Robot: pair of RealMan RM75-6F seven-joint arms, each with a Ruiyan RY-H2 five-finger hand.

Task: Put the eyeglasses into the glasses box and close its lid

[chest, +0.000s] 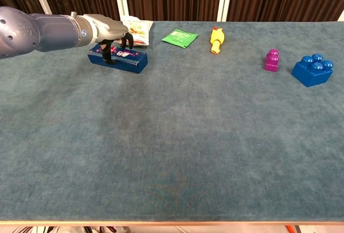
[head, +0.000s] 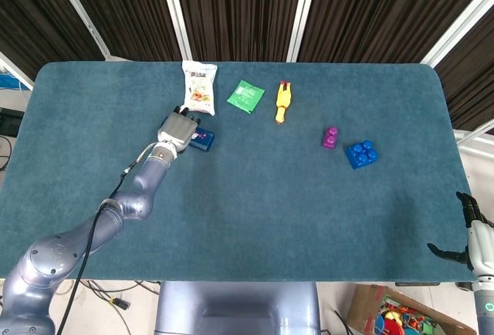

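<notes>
Over blue box (chest: 119, 59) | left hand (chest: 110, 30) fingers curled down, touching (grip unclear) | right hand (head: 472, 244) spread

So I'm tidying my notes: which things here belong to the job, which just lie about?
Job: dark blue printed oblong box, left hand at it; no eyeglasses visible.
Lying about: white snack bag, green sachet, yellow rubber chicken, purple toy brick, blue toy brick.

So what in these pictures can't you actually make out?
- Eyeglasses: none visible in either view.
- Blue box: the left hand covers its left end in the head view; whether the fingers grip it is unclear.
- Right hand: cut off by the head view's edge, absent from the chest view.
- Print on the snack bag and green packet: too small.
</notes>
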